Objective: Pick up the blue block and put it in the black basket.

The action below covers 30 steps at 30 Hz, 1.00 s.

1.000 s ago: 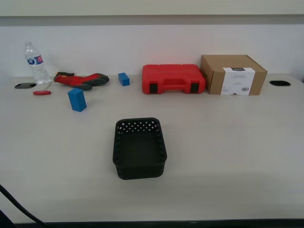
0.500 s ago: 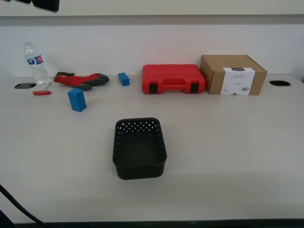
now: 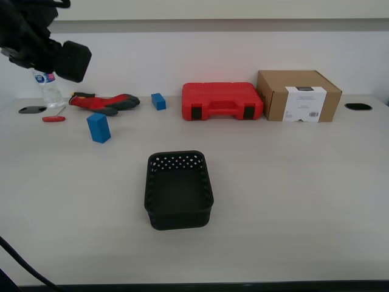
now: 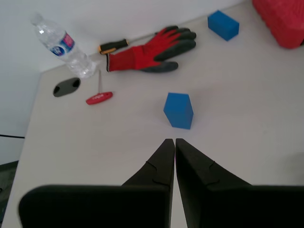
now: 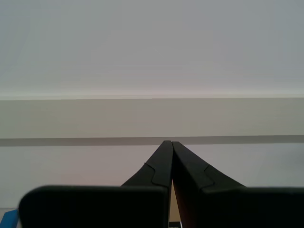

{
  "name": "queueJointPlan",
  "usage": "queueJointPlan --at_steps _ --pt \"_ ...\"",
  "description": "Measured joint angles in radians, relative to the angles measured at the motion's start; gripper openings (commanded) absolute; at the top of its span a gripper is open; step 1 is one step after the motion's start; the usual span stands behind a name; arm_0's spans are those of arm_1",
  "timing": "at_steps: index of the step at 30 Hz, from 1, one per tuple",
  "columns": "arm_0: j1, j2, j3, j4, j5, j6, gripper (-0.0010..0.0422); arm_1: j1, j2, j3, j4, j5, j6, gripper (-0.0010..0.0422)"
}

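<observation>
The blue block (image 3: 98,128) stands upright on the table toward the exterior view's left. The first wrist view shows it (image 4: 179,110) just beyond my first gripper (image 4: 172,141), which is shut and empty, high above the table. My first arm (image 3: 55,52) shows at the exterior view's upper left. The black basket (image 3: 179,219) sits empty in the middle of the table, nearer the front. My second gripper (image 5: 168,142) is shut and empty and faces a bare wall.
A smaller blue block (image 3: 158,101), a red and black glove (image 3: 103,102), a water bottle (image 3: 45,82) and a red-handled tool (image 3: 53,118) lie at the back left. A red case (image 3: 222,100) and a cardboard box (image 3: 298,95) stand at the back.
My first arm has come into the exterior view at the upper left, moving down and to the right. The block, basket and other things have not moved.
</observation>
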Motion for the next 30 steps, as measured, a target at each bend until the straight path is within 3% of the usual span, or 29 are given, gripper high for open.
queueJointPlan --at_steps 11,21,25,30 --pt "0.001 0.0 0.0 0.0 0.0 0.0 0.0 0.002 0.431 0.183 0.008 0.007 0.022 0.0" --pt "0.0 0.0 0.0 0.0 0.0 0.0 0.0 0.028 0.67 0.426 0.007 0.007 0.158 0.0" --pt "0.001 0.0 0.0 0.0 0.0 0.0 0.0 0.057 0.762 0.542 -0.078 0.029 0.184 0.0002" --pt "0.0 0.0 0.0 -0.001 0.0 0.0 0.0 0.088 0.89 0.704 -0.206 0.052 0.2 0.0065"
